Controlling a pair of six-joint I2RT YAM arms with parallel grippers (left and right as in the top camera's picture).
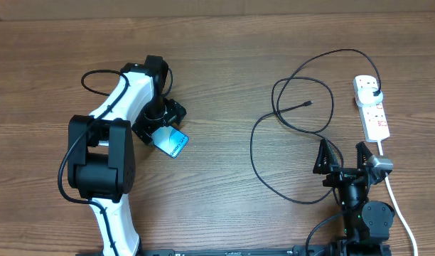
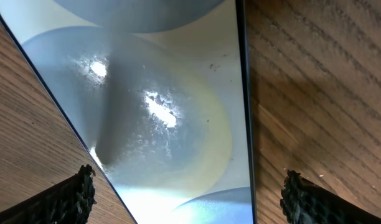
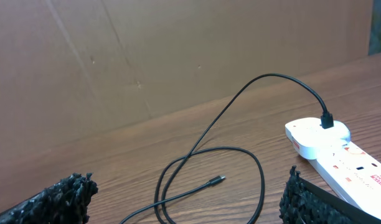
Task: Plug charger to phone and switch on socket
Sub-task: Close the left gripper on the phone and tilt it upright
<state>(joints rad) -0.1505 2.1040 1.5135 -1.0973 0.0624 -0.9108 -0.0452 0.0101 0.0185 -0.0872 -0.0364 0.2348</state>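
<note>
Left claw [image 2: 185,196], open astride the phone [image 1: 173,142] at centre-left, should close squarely on its long edges; right claw [image 1: 343,158] sits open below the charger [image 1: 251,151] loops.

Table [image 1: 224,57]: wood-grain surface, brown, matt, fine streaks seen. Phone [image 2: 159,112]: glass screen, glossy, reflections noted (small specks and smudges here and there). Socket [image 3: 340,158]: white plastic, smooth, slight sheen. Charger [image 3: 327,118]: black cable, smooth matt sheath. Fingers [image 3: 69,196] of right gripper [image 3: 189,180]: black pads, rough, coarsely textured. Backdrop [image 3: 147,56]: brown cardboard, matt, creased.
</note>
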